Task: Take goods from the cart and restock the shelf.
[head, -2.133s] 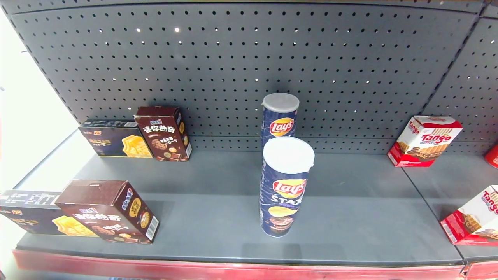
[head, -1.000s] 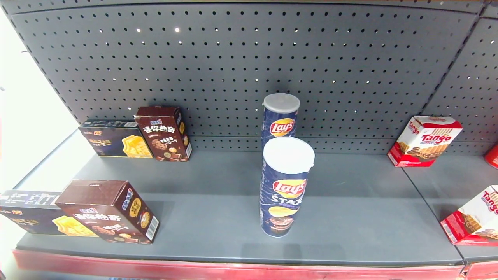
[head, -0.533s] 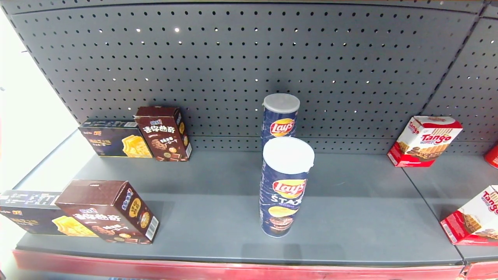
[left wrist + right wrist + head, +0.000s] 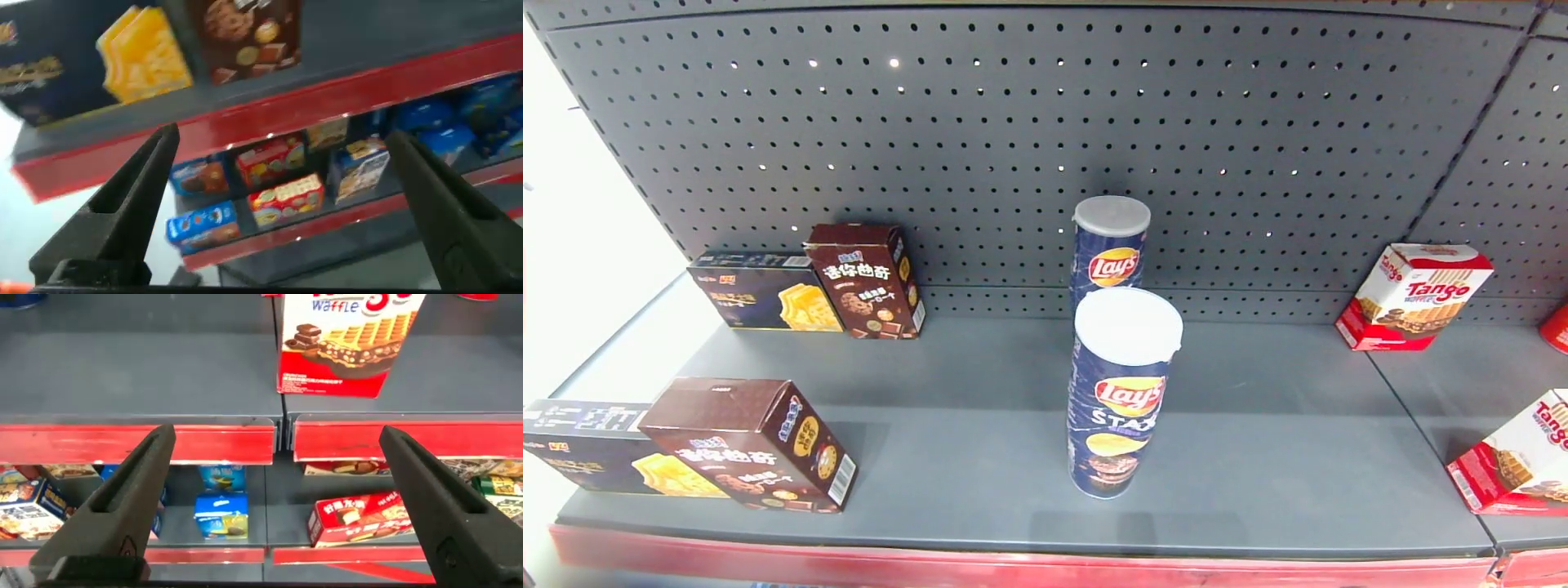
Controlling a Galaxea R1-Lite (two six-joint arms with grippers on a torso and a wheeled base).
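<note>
L end effector, R end effector: both splayed wide, empty. Shelf lip straight ahead of R; wafer box upright just beyond, R arm nearer.

Head cam: close, looking forward and down onto the shelf. Both wrist cams sit lower, looking out past the left claw and right claw at its red front edge, left one tilted.

Grey shelf with red front edge — front chip can upright mid-shelf (rear chip can directly behind), brown box and dark box front left, wafer box rear right.
</note>
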